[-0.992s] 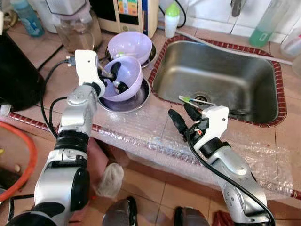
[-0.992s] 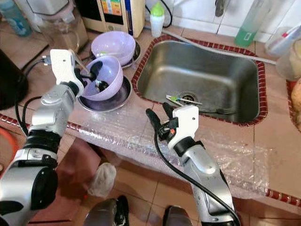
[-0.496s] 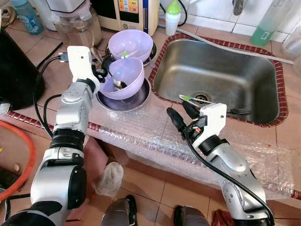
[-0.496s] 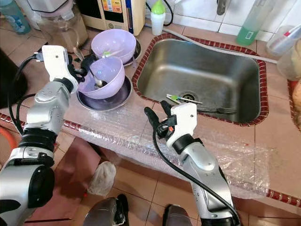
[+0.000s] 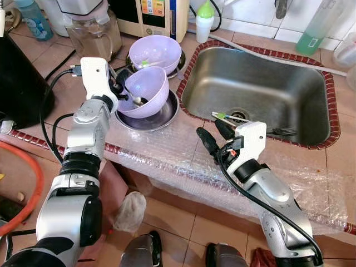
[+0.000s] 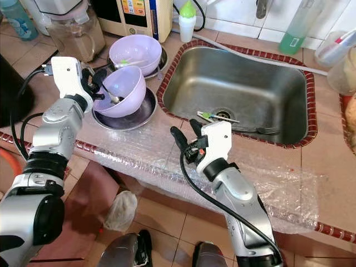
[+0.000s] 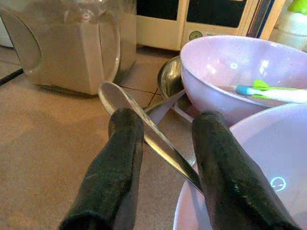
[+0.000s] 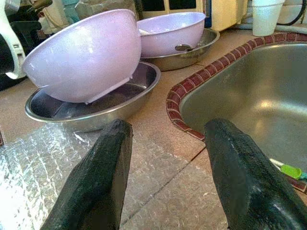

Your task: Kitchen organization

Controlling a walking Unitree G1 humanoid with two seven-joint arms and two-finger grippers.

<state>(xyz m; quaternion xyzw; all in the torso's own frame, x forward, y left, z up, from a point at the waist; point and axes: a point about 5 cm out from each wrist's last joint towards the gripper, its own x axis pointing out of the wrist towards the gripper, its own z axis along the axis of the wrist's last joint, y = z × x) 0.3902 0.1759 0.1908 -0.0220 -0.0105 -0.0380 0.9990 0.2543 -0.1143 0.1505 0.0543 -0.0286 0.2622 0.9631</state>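
So, quick rundown of where things sit:

left gripper (image 7: 163, 143): at the near purple bowl (image 5: 146, 90), fingers straddling a metal spoon (image 7: 144, 132), looks open around the handle, not pinched tight
spoon axis: handle pokes out over the bowl's rim toward the blender jar (image 5: 92, 30), business end down inside the bowl
bowl: tilted in a steel dish (image 5: 161, 119) on the table (image 5: 50, 83), second purple bowl (image 5: 158, 51) just behind
right gripper (image 6: 184, 135): spread wide, holding nothing, hovering over the bubble wrap (image 5: 167, 144) by the sink (image 5: 256, 92)
nearer arm: left, easily
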